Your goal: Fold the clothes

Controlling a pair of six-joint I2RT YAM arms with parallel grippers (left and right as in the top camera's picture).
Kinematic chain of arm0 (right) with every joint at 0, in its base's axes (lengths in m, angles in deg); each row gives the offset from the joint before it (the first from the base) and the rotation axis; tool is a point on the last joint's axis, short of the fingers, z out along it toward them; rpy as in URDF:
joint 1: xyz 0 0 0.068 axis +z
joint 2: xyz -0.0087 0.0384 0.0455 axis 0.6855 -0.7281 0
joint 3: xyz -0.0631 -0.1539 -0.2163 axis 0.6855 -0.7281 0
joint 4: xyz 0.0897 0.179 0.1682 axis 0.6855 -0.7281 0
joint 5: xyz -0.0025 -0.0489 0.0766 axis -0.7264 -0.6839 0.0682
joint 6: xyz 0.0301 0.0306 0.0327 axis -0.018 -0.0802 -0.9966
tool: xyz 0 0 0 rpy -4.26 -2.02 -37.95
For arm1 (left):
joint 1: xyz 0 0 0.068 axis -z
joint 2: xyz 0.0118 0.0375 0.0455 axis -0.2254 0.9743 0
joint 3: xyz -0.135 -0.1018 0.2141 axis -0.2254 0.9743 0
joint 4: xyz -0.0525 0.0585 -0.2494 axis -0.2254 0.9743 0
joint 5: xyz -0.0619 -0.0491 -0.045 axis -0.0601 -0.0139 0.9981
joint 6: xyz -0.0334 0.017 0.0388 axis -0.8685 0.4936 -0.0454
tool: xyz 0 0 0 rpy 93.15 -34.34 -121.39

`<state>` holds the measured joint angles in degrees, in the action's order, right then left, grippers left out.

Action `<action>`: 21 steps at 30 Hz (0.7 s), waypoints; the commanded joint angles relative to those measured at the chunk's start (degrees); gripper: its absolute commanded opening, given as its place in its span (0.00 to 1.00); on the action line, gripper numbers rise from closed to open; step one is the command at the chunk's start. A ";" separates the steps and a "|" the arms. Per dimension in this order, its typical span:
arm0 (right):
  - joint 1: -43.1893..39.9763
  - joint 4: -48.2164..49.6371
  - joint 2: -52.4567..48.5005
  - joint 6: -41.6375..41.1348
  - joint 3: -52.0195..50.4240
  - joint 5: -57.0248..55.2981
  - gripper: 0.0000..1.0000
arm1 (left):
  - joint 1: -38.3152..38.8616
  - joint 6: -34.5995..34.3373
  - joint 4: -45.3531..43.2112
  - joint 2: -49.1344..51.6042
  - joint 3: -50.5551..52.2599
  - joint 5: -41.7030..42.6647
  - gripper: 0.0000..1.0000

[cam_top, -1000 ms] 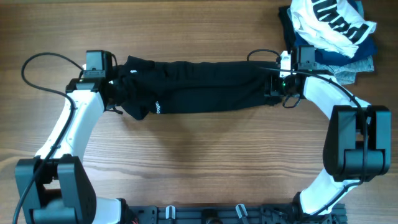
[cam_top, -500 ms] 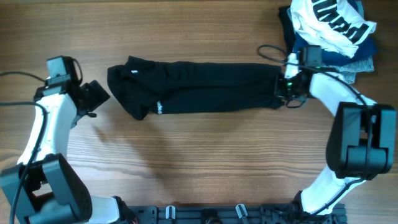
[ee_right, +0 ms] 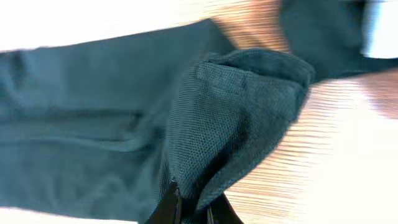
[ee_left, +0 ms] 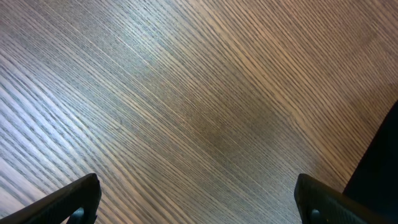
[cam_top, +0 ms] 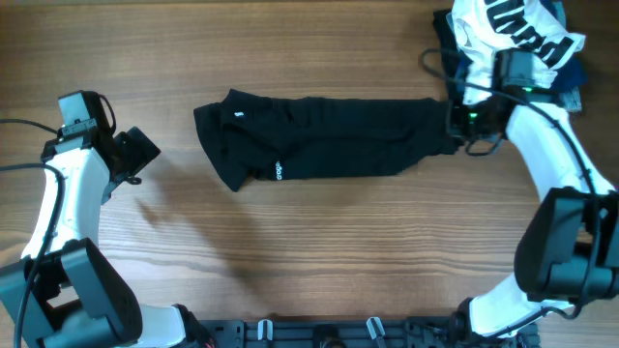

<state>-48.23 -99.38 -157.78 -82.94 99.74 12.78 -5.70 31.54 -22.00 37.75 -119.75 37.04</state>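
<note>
The black T-shirt [cam_top: 319, 137] lies folded into a long band across the table, with a small white logo mark [cam_top: 274, 172] near its left end. My right gripper [cam_top: 457, 122] is shut on the shirt's right end; in the right wrist view the fabric [ee_right: 242, 106] is bunched between the fingers [ee_right: 193, 208]. My left gripper [cam_top: 138, 152] is open and empty, left of the shirt and apart from it. The left wrist view shows its spread fingertips [ee_left: 199, 199] over bare wood, with the shirt's edge [ee_left: 379, 165] at the right.
A pile of other garments sits at the back right: a white one with black lettering [cam_top: 517, 34] on top of blue and grey folded ones [cam_top: 551, 92]. The pile is just behind my right gripper. The table is wooden [cam_top: 319, 251].
My left gripper let go of the shirt's left end and pulled away to the left. My right gripper dragged the shirt to the right, toward the garment pile.
</note>
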 commanded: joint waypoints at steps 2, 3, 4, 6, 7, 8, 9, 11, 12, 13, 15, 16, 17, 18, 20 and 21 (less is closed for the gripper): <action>9.03 0.61 0.87 1.27 0.74 0.63 0.04 | -0.20 0.68 0.00 -1.40 -0.85 -0.31 1.00; 10.80 0.98 0.87 1.03 0.74 0.04 0.04 | -0.20 0.68 -0.02 -1.40 -0.85 -0.28 1.00; 12.46 1.42 0.87 0.33 0.74 -0.63 0.04 | -0.20 0.68 0.00 -1.40 -0.85 -0.28 1.00; 15.56 2.56 0.70 -0.22 0.74 -1.46 0.04 | -0.20 0.66 0.00 -1.40 -0.85 -0.26 1.00; 16.98 3.32 0.48 -0.28 0.74 -1.46 0.04 | -0.20 0.70 0.00 -1.40 -0.85 -0.09 1.00; 17.99 4.02 0.13 -0.66 0.74 -1.51 0.04 | -0.20 0.68 -0.02 -1.40 -0.85 0.09 1.00; 19.45 5.05 -0.50 -1.66 0.74 -1.66 0.04 | -0.20 0.68 -0.02 -1.40 -0.85 0.44 1.00; 21.27 6.54 -1.95 -2.27 0.74 -1.62 0.04 | -0.20 0.66 -0.02 -1.40 -0.85 1.14 1.00; 22.34 7.52 -3.13 -3.17 0.74 -1.66 0.04 | -0.20 0.68 -0.02 -1.40 -0.85 1.46 1.00; 22.86 8.11 -3.89 -3.17 0.74 -1.64 0.08 | -0.20 0.66 -0.04 -1.40 -0.85 1.64 1.00; 24.28 9.64 -6.05 -3.72 0.74 -1.42 0.59 | -0.20 0.68 -0.17 -1.40 -0.85 1.66 1.00; 25.07 10.54 -7.23 -4.31 0.74 -1.38 0.84 | -0.20 0.66 -0.20 -1.40 -0.85 1.66 1.00; 25.70 10.97 -7.76 -4.55 0.74 -1.14 0.97 | -0.20 0.68 -0.17 -1.40 -0.85 1.66 1.00; 26.27 11.23 -8.13 -4.46 0.74 -0.70 1.00 | -0.20 0.66 -0.17 -1.40 -0.85 1.68 1.00; 27.08 11.32 -7.96 -4.63 1.07 0.00 1.00 | -0.20 0.68 -0.22 -1.40 -0.85 2.80 1.00; 27.21 11.17 -7.85 -4.57 1.60 0.94 1.00 | -0.20 0.68 -0.31 -1.40 -0.85 3.63 1.00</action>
<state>-22.09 -88.47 -165.21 -86.28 99.76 11.93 -5.70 31.54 -22.07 37.75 -119.75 38.20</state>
